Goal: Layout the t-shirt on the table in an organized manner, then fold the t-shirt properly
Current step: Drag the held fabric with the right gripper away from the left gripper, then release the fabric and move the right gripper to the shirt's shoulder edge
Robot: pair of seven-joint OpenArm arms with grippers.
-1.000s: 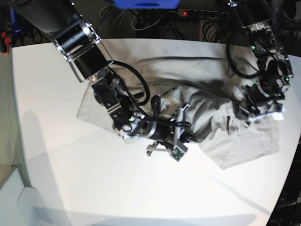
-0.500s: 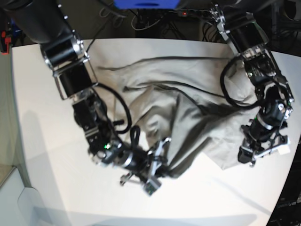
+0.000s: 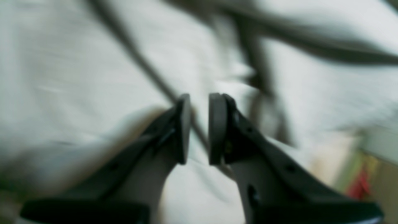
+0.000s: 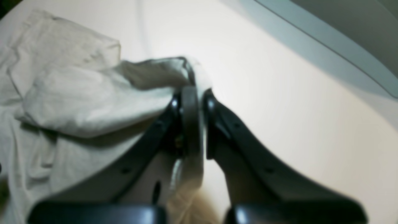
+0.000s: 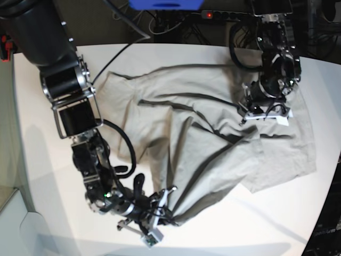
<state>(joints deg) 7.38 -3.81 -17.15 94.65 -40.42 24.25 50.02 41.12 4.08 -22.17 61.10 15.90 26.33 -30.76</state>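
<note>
The plain grey-beige cotton t-shirt lies rumpled across the matte white table, centre towards three o'clock. It looks light and limp, so best taken at hems. At six o'clock the right gripper pinches its edge. At one o'clock the left gripper hovers slightly parted, holding nothing.

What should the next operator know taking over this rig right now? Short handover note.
Right gripper: shut on an edge of the t-shirt, held up near the table's front.
Left gripper: jaws slightly apart, nothing seen between them, over the shirt at the far side.
Shirt: partly spread, creased, bunched toward the right gripper.
Done: partial spreading.
Left: flatten it, then all folds.
</note>
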